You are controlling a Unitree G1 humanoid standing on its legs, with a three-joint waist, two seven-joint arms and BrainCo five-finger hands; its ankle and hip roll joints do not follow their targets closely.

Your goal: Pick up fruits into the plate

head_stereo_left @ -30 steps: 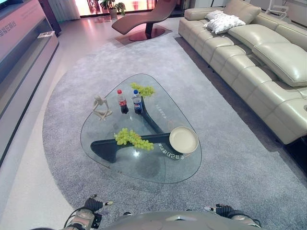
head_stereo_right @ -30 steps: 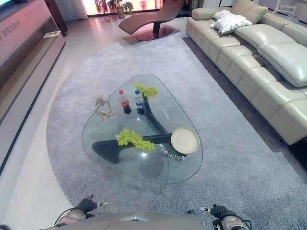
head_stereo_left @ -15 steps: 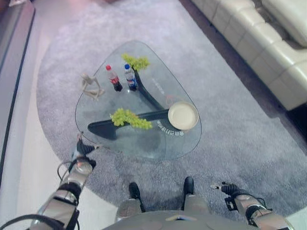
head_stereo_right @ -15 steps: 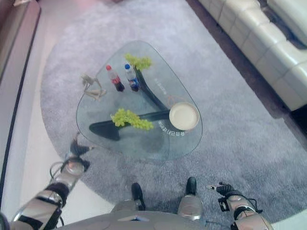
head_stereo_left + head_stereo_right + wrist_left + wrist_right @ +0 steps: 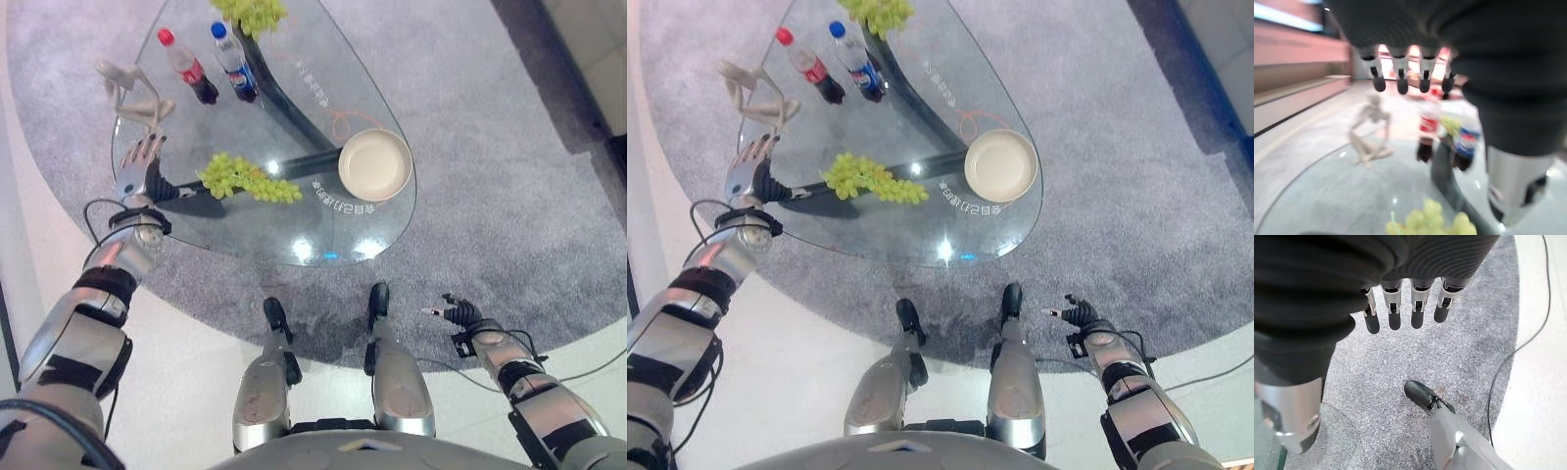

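Left hand [image 5: 137, 166], fingers spread and empty, hovers beside the grapes [image 5: 245, 178] on the counter [image 5: 294, 235]; grasping them comes next.

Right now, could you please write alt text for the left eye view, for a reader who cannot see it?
The robot's left hand, fingers straight, reaches over the edge of a glass table toward a bunch of green grapes. An empty plate sits to the right, two bottles and a figurine behind; the right hand hangs low over carpet.

Bare glass counter [image 5: 284, 230] lies between the grapes [image 5: 245, 178] and the plate [image 5: 375, 164] at 3 o'clock; figurine [image 5: 132, 93] and bottles [image 5: 211, 69] crowd 12 o'clock.
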